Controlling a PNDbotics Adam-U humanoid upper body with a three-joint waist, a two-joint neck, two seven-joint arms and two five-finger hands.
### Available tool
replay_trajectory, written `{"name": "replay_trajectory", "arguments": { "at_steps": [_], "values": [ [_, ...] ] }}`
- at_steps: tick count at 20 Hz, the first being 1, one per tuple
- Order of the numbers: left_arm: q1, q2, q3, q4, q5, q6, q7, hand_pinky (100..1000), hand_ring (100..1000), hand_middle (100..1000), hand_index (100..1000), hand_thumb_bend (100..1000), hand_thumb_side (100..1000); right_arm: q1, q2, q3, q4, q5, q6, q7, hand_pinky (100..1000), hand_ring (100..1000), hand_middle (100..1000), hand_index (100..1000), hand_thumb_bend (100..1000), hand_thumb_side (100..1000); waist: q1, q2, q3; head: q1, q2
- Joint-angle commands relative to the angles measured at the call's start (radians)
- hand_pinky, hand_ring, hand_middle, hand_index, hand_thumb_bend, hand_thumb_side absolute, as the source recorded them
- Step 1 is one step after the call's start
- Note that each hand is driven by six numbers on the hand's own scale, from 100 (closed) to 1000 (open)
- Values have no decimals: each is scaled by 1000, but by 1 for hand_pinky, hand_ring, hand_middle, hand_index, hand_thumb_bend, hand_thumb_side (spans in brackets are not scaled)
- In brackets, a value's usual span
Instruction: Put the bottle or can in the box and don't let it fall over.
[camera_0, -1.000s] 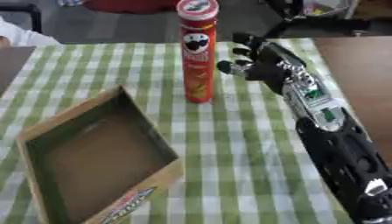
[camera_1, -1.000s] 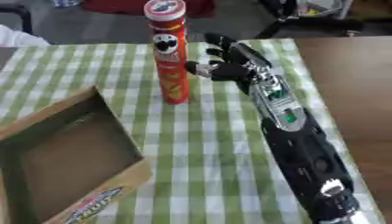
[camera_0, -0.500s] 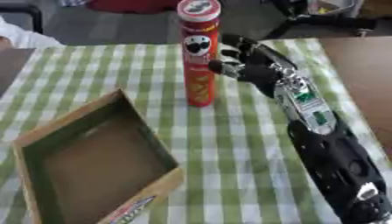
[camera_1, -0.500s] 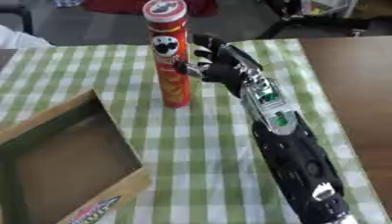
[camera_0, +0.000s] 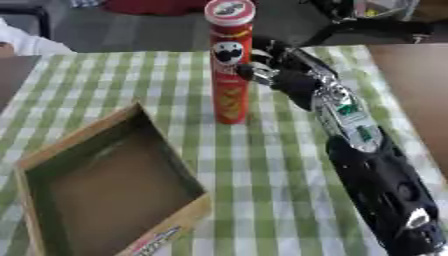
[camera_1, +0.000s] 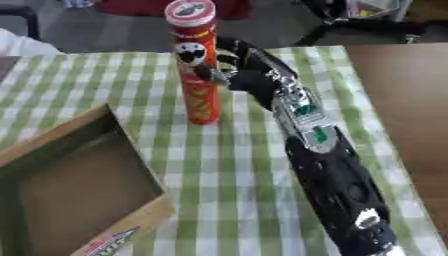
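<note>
can (camera_0: 230, 65): tall red tube, bolt upright, lid up, on the green checked cloth (camera_0: 262, 170)
right hand (camera_0: 278, 70): fingers open against the can's side
box (camera_0: 105, 185): open, near-left of the can
counter (camera_1: 402, 100): brown wood

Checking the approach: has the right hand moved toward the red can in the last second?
Yes. The right hand has moved leftward up against the upright red can, which stands where it stood.

Soft even daylight, faint shadows, everything slightly blurred, dimmer inside the box (camera_0: 114, 185)
</note>
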Motion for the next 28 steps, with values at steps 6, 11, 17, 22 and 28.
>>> {"name": "replay_trajectory", "arguments": {
  "at_steps": [6, 11, 17, 22, 28],
  "values": [
    [-14, 12, 3, -20, 6, -2, -5, 857, 867, 748, 773, 556, 690, -40, -1, -14, -5, 11, -15, -14, 976, 1000, 1000, 944, 560, 183, 1, -3, 5, -2, -26],
    [-17, 10, 2, -20, 5, -1, -6, 857, 867, 748, 771, 551, 691, -55, 8, -13, 0, 34, -13, -5, 974, 1000, 1000, 941, 573, 189, 1, 5, 10, -10, -32],
    [-20, 8, 3, -22, 6, -1, -6, 858, 867, 748, 771, 550, 692, -75, 16, -14, 27, 70, -8, -8, 975, 1000, 1000, 940, 572, 187, -2, 14, 17, -17, -38],
    [-25, 7, 2, -23, 6, -1, -7, 859, 867, 748, 771, 547, 693, -89, 18, -18, 51, 96, -5, -11, 976, 1000, 1000, 941, 568, 189, -6, 21, 21, -20, -40],
    [-28, 5, 2, -25, 6, -1, -9, 859, 868, 748, 771, 543, 694, -110, 20, -23, 71, 114, -3, -26, 974, 1000, 1000, 931, 562, 182, -8, 32, 29, -24, -49]
  ]
}}
